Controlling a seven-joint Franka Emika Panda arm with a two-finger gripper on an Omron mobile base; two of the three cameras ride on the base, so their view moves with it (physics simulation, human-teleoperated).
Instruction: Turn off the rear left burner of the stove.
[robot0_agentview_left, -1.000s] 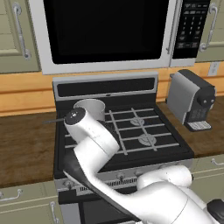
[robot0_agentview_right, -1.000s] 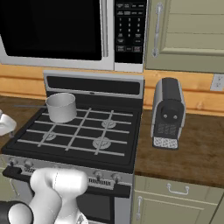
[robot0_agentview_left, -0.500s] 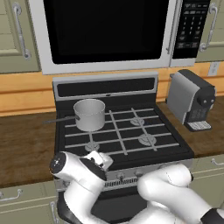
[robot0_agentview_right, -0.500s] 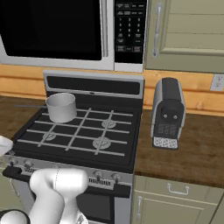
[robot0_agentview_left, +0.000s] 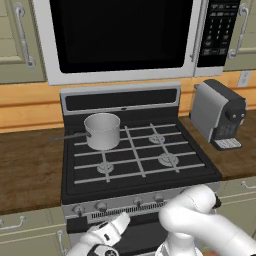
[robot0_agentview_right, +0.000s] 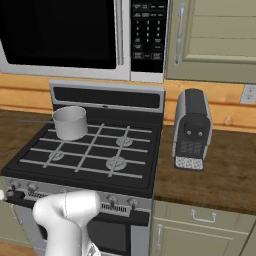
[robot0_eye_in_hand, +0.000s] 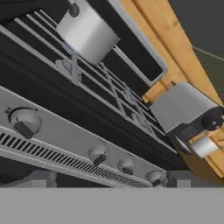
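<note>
stove (robot0_agentview_left: 135, 155): centre of both base views, under the microwave (robot0_agentview_left: 120, 37); black grates, silver front strip w/ knobs along lower edge.
knobs: row on front strip; hand view has one big at left (robot0_eye_in_hand: 24, 121), smaller ones to its right (robot0_eye_in_hand: 98, 154). Which one runs the rear left burner: can't tell from here.
rear left burner: carries the steel pot (robot0_agentview_left: 102, 131), handle pointing to frame left. No flame visible, too small to judge.
change: arm dropped fast. 1 s ago its elbow stood over the grates and hid the pot; 0.5 s ago it was at the stove's front edge; now the wrist is at bottom of left base view, below the knob strip. Pot and grates fully uncovered.
end effector (robot0_agentview_left: 107, 235): bottom left-centre of left base view, pointing up at front strip; not touching any knob. Released or clenched: cannot tell, tips not resolved.
meaning: judged approach phase, knob not yet reached, burner not yet off.
next: likely close in on a left-side knob.
surround: coffee machine (robot0_agentview_left: 217, 115) on tabletop right of stove, well apart.
</note>
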